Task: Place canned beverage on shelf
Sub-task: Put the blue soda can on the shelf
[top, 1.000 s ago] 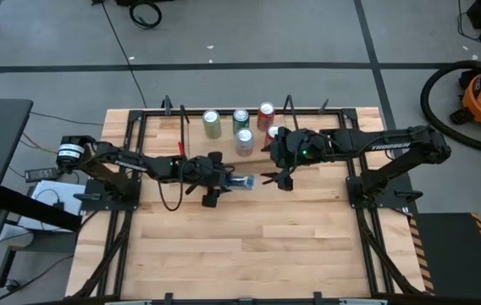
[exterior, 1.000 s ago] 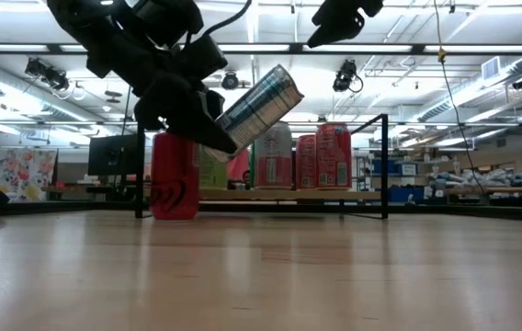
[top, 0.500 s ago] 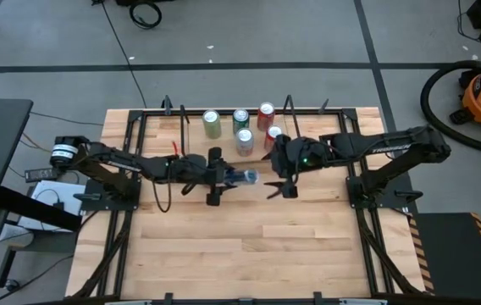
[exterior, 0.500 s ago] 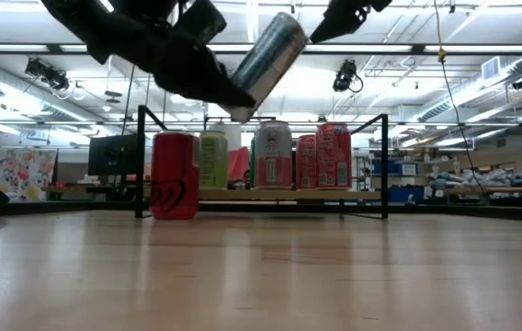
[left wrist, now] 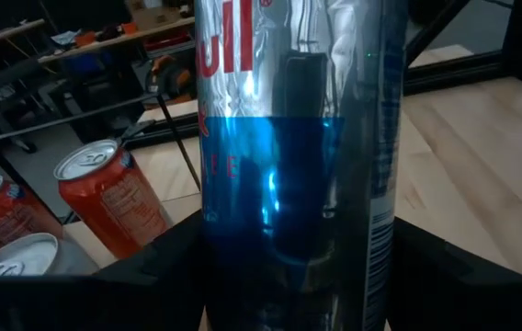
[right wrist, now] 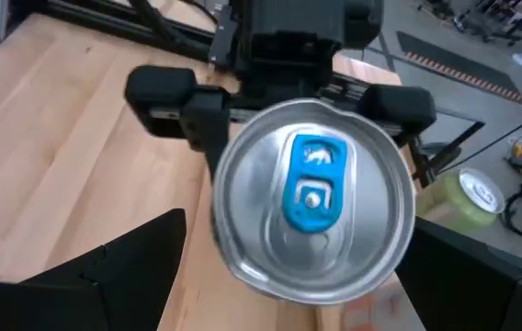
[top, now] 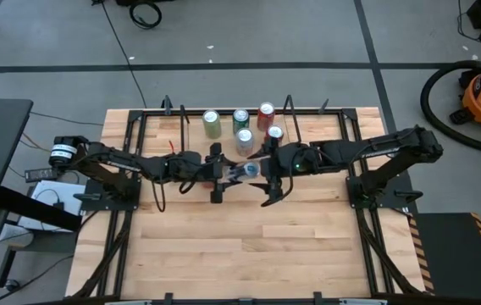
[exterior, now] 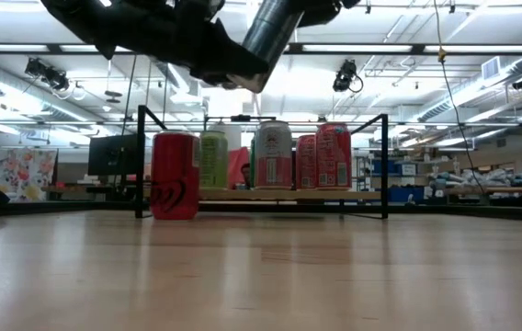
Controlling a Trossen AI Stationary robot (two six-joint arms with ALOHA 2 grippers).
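Grey concrete floor surrounds the butcher-block table [top: 223, 254], and at its far edge we see the shelf [exterior: 270, 195], a low light plank with thin black rod uprights at each end.

We count two dark arms meeting over the middle of the table. We count five cans standing at the shelf: a big red can [exterior: 175, 175] at its left end in the low view, a pale green can [top: 212, 124], a darker green-topped can [top: 240, 118], a red can [top: 266, 113] and a silver-topped can [top: 244, 139]. A sixth lid shows just beside the right arm, partly covered by it.

One more can is off the table: the held beverage can [top: 244, 172], slim, silver above and blue below with red lettering, its lid carrying a blue pull tab [right wrist: 310, 184]. It lies tilted in the air, its top toward the right arm. The left gripper [top: 226, 173] is clamped on its body. The right gripper [top: 268, 180] sits just beside the can's top, fingers spread wide on either side of it.

From the low view the can's upper part and both grippers are cut off at the frame's top. Whether the right fingers touch the can we cannot tell.
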